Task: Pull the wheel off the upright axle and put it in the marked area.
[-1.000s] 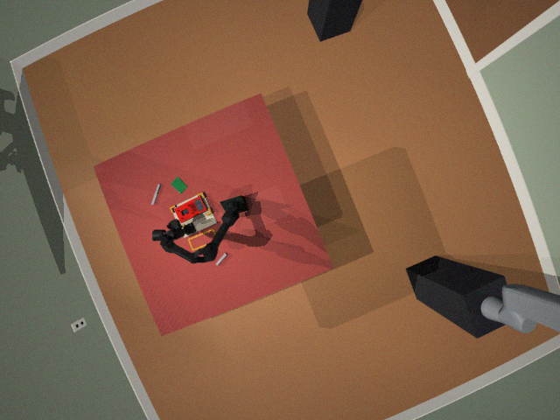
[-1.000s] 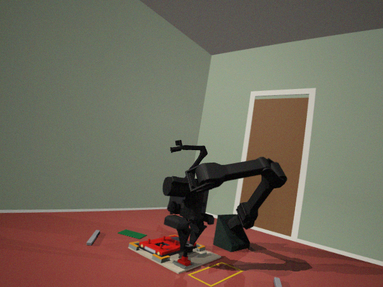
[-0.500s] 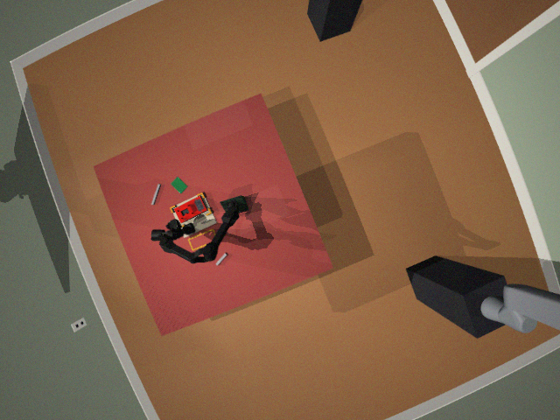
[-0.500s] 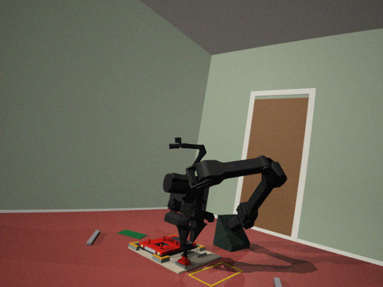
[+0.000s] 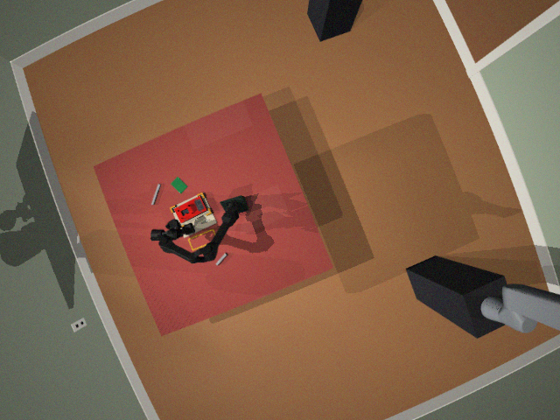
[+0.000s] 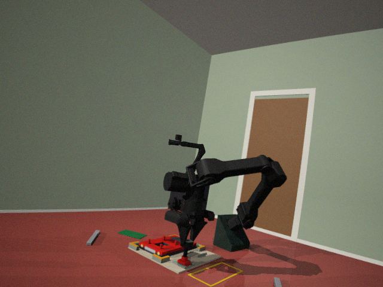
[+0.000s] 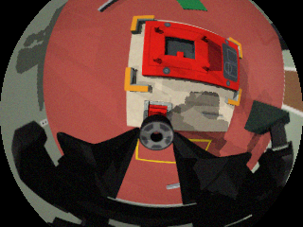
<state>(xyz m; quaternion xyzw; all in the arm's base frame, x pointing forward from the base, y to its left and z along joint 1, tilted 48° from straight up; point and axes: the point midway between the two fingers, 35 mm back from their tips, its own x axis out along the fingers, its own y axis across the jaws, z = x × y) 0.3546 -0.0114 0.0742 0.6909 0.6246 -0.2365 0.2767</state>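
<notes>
My gripper is shut on the wheel, a dark tyre with a grey spoked hub and a dark centre hole, facing up. The fingers hold it from both sides, above the red block on the beige board. A dark upright post shows between block and fingertips in the exterior view; whether it still reaches into the wheel I cannot tell. The marked area, a yellow outline, lies on the floor beside the board. In the top view the arm hides the wheel.
A red car body sits on the board between orange corner pieces. A green plate lies behind it. One grey bar lies at the far side, another beyond the outline.
</notes>
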